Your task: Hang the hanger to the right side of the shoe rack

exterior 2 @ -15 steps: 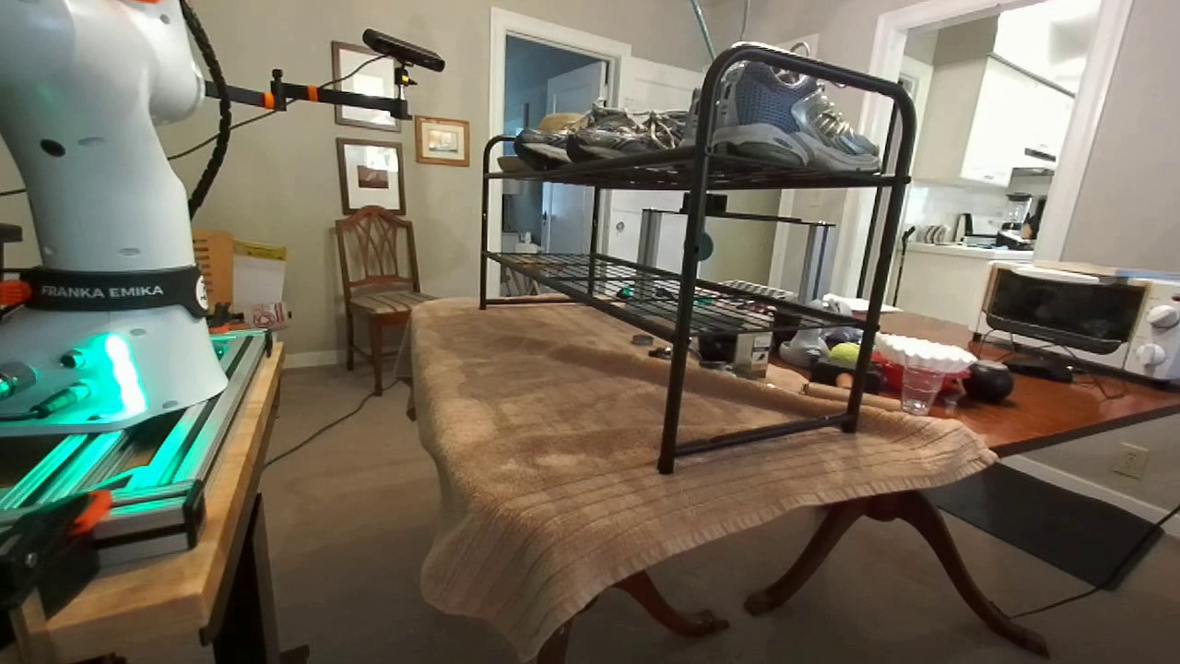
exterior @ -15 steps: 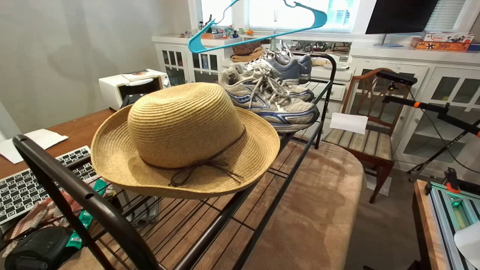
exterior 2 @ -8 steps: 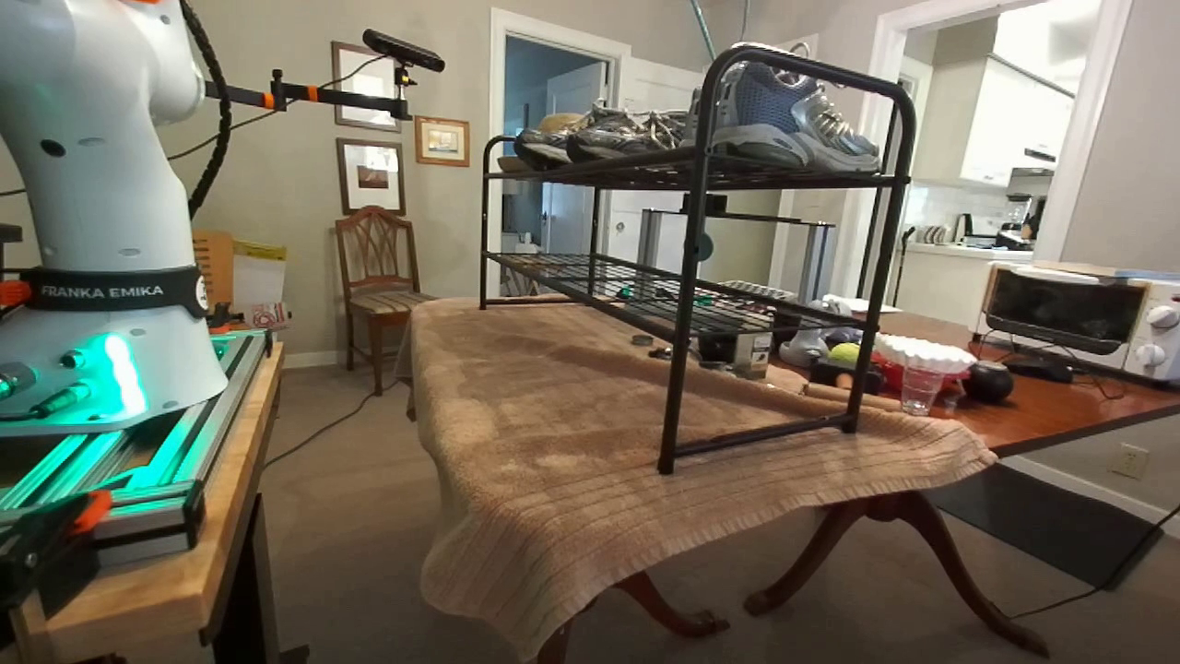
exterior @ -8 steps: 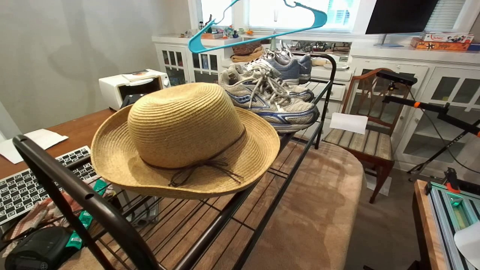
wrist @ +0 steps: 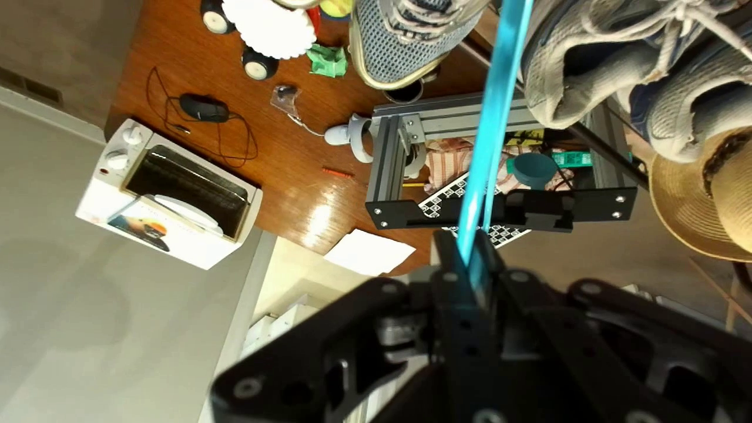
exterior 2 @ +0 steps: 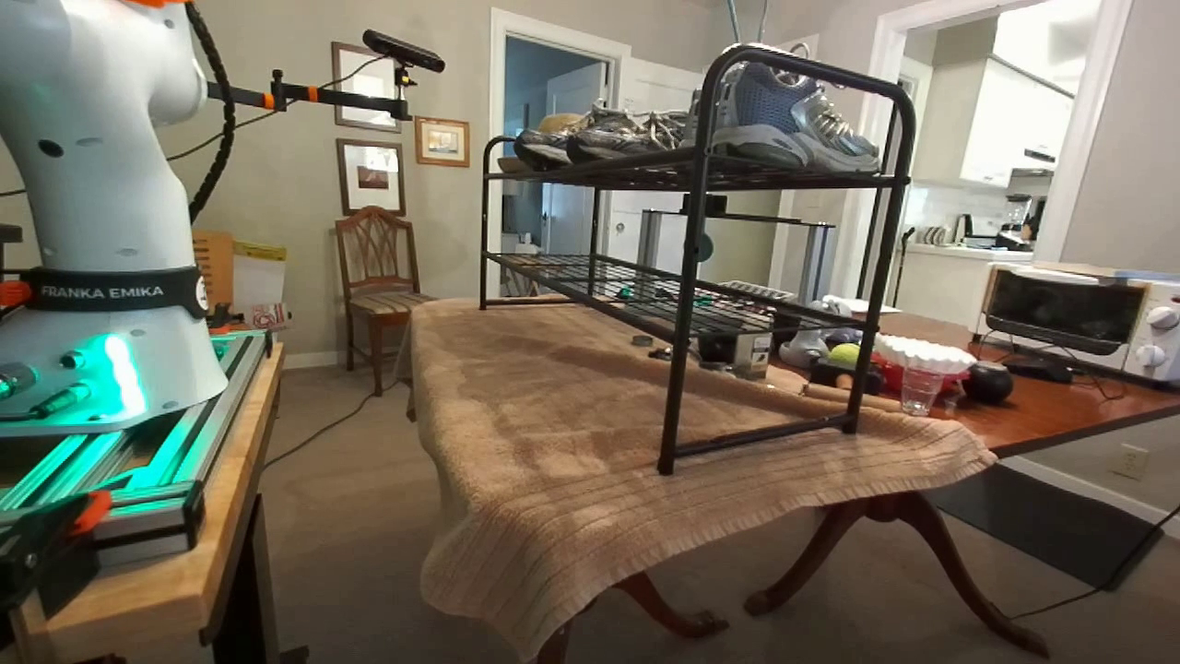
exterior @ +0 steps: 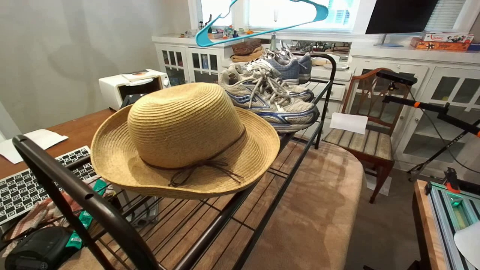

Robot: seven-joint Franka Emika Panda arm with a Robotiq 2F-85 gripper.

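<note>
The teal-blue hanger (exterior: pixel 203 39) hangs in the air above the sneakers at the top of an exterior view, its top cut off. Thin teal parts of the hanger (exterior 2: pixel 735 20) show above the near end rail in an exterior view. In the wrist view my gripper (wrist: pixel 467 244) is shut on the hanger (wrist: pixel 493 117), which runs up between the fingers. The gripper is out of view in both exterior views. The black shoe rack (exterior: pixel 93 204) stands on a towel-covered table; its end rail (exterior 2: pixel 696 277) is nearest in an exterior view. The hanger is apart from the rack.
Sneakers (exterior: pixel 277 101) and a straw hat (exterior: pixel 187 131) fill the rack's top shelf. A toaster oven (exterior 2: pixel 1060 314) and a metal frame (wrist: pixel 388 164) stand on the wooden table. A chair (exterior: pixel 360 146) and a camera arm (exterior 2: pixel 332 95) are nearby.
In an exterior view the hanger has risen slightly and its near corner has shifted right. In an exterior view its teal parts have moved a little right. The rack, hat and sneakers are unchanged.
</note>
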